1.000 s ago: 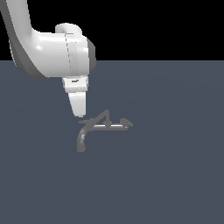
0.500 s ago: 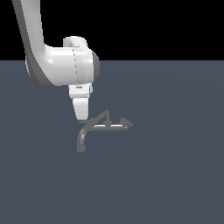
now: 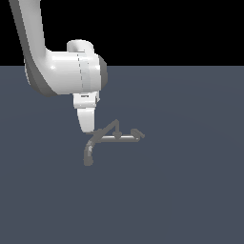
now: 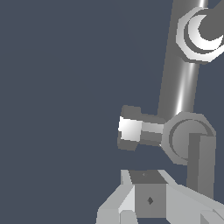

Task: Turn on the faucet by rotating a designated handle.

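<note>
Mostly dull-grey faucet (image 3: 110, 138): curved spout, shiny bar.

Tool (image 3: 87, 125) fingertips — lying behind the faucet (image 3: 112, 138); jaw state undeterminable. Wrist view is cropping the faucet's bar — top edge.

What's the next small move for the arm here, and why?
Probably a short further descent toward the faucet, then a sideways push. In the exterior view the gripper sits right by the thin angled rods, just above the curved spout, but contact isn't clear. The wrist view shows the fingers just short of the short stubby handle, nothing grasped.
</note>
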`<state>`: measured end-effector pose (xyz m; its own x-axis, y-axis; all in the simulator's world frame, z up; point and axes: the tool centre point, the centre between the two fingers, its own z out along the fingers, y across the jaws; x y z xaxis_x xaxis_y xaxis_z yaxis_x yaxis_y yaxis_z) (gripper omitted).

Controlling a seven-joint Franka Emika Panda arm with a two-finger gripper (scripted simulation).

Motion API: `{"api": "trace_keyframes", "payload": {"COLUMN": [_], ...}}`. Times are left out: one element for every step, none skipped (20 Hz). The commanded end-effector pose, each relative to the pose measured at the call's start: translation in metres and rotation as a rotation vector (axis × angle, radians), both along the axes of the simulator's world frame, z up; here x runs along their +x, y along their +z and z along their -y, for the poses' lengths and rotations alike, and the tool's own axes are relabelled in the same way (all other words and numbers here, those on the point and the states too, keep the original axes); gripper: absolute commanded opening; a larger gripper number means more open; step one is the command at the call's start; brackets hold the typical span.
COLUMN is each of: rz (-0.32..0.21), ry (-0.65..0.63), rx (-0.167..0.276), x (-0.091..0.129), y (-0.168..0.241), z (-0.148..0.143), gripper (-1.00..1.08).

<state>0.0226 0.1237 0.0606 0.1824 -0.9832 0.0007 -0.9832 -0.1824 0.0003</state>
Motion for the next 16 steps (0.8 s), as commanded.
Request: {"api": "trace_keyframes", "payload": {"rz": [0.0, 0.0, 0.0, 0.0, 0.0, 0.0, 0.004, 0.004, 0.003, 0.003, 0.003, 0.003, 0.002, 0.002, 0.001, 0.001], "ry": [0.001, 0.001, 0.001, 0.0, 0.0, 0.0, -0.004, -0.004, -0.003, -0.003, -0.003, -0.003, -0.002, -0.002, -0.001, -0.001], "rx": [0.0, 0.0, 0.0, 0.001, 0.001, 0.001, 0.001, 0.001, 0.001, 0.001, 0.001, 0.001, 0.001, 0.001, 0.001, 0.001], "x": [-0.008, -0.011, -0.015, -0.018, -0.022, -0.022, -0.016, -0.019, -0.023, -0.026, -0.029, -0.033, -0.036, -0.039, -0.043, -0.046], "y": [0.0, 0.0, 0.0, 0.0, 0.0, 0.0, 0.0, 0.0, 0.0, 0.0, 0.0, 0.0, 0.0, 0.0, 0.0, 0.0], "z": [-0.005, -0.007, -0.008, -0.01, -0.012, -0.012, -0.008, -0.007, -0.007, -0.006, -0.006, -0.005, -0.005, -0.004, -0.004, -0.003], "gripper": [-1.0, -1.0, -1.0, -1.0, -1.0, -1.0, -1.0, -1.0, -1.0, -1.0, -1.0, -1.0, -1.0, -1.0, -1.0, -1.0]}}
